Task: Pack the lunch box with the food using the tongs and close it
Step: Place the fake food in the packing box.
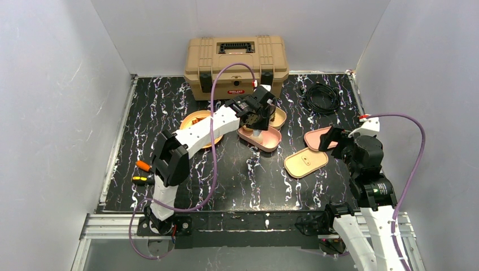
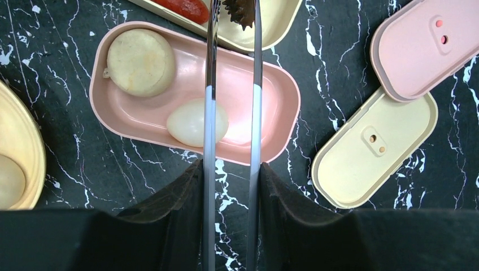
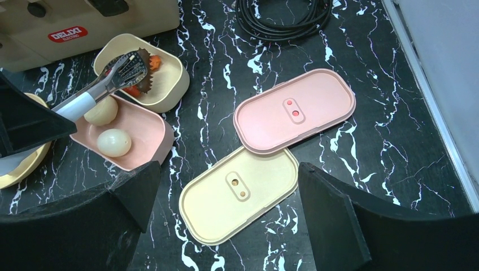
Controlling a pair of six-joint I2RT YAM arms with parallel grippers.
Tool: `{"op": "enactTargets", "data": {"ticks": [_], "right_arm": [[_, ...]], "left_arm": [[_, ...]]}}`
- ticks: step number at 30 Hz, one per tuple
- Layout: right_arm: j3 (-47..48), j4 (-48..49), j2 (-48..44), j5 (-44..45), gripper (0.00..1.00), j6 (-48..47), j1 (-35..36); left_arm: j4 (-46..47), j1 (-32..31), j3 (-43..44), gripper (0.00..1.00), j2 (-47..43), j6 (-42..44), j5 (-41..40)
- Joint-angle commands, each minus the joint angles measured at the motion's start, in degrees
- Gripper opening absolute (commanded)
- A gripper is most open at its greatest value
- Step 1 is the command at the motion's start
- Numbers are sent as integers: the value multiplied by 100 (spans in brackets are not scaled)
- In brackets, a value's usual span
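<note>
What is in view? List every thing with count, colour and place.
toolbox: one, tan, back centre.
cable: one coil, black, back right.
plate: one, yellow, left of trays.
small items: two, orange and yellow, left table edge; kind unclear.
pink tray: one, table centre.
cream tray: one, behind pink tray.
pink lid: one, right of trays.
cream lid: one, touching pink lid, nearer.
buns: two, tan, one in pink tray, other on plate.
egg: one, white, pink tray.
chunks: orange-red, cream tray; count unclear.
dark piece: one, brown, between tong tips over cream tray.
tongs: one, silver, in left jaws.
left gripper: jaws shut on tongs, above pink tray.
right gripper: jaws open, above pink lid.
</note>
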Motion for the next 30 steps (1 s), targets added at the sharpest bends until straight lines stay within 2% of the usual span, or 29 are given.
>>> {"op": "enactTargets", "data": {"ticks": [1,5,17,22,27,30], "right_arm": [[12,296,-71,-27,100,1,-15],[9,290,-70,-49,100,1,-14],[12,288,-73,-62,100,1,-14],[0,287,-71,-62,100,1,-14],[4,286,-71,-61,100,1,-14],[5,278,-76,-64,100,1,-14]], "left_arm": [[235,48,2,0,-102,-210,-111],[227,106,17,0,13,-228,45],[200,127,34,35,150,-157,254],[182,128,8,44,135,-138,256],[173,128,-16,47,86,-114,256],[197,122,-38,44,10,-105,218]]}}
